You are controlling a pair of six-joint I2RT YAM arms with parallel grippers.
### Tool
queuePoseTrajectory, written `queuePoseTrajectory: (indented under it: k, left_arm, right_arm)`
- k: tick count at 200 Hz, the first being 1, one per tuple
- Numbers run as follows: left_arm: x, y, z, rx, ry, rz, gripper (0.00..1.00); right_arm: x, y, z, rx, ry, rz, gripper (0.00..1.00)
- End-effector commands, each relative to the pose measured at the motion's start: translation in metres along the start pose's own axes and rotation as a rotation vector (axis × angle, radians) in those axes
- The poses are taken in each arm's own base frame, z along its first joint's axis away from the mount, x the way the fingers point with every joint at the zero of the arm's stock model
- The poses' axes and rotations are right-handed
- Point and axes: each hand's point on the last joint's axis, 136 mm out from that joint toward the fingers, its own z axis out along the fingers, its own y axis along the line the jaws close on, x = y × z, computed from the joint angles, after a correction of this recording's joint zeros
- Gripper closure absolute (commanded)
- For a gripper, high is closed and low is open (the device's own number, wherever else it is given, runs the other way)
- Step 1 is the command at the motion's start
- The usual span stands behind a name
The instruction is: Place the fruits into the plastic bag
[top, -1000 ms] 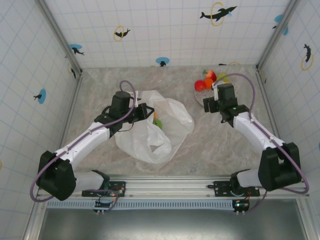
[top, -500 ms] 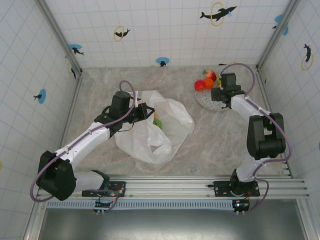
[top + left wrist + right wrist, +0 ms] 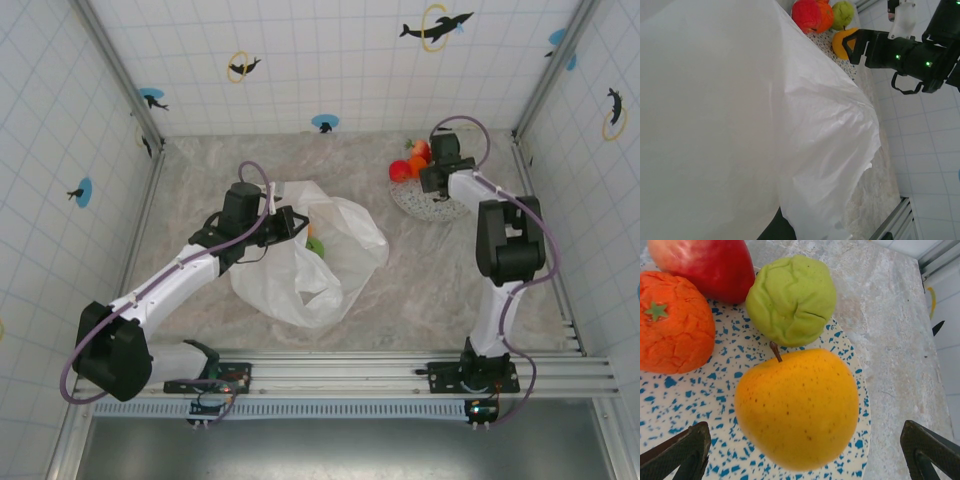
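The wide-open right gripper [image 3: 802, 455] flanks a glossy yellow-orange round fruit [image 3: 797, 407] on a speckled round plate [image 3: 670, 405]. The left gripper [image 3: 292, 222] meets the translucent white plastic bag [image 3: 290, 280], grip indiscernible.

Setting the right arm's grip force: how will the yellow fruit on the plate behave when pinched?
The yellow fruit looks smooth and glossy, so it may slip in the open right gripper. Being rounded, it could roll across the plate if nudged off-centre.
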Motion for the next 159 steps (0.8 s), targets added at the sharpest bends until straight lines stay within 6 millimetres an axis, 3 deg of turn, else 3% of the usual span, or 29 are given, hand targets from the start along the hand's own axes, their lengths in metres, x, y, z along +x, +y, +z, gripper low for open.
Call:
queuePoseTrajectory:
  k: [1, 45, 159]
  left_arm:
    - [-0.006, -0.005, -0.002, 0.009, -0.002, -0.004, 1.0]
    - [-0.006, -0.005, -0.003, 0.006, -0.004, -0.005, 1.0]
    - [-0.005, -0.004, -0.003, 0.001, -0.003, -0.002, 1.0]
  right_arm:
    - [-0.006, -0.007, 0.009, 0.043, 0.021, -0.043, 0.0]
    - [-0.006, -0.002, 0.026, 0.037, 0.049, -0.067, 0.02]
    - [-0.003, 0.002, 0.047, 0.019, 0.1, -0.097, 0.09]
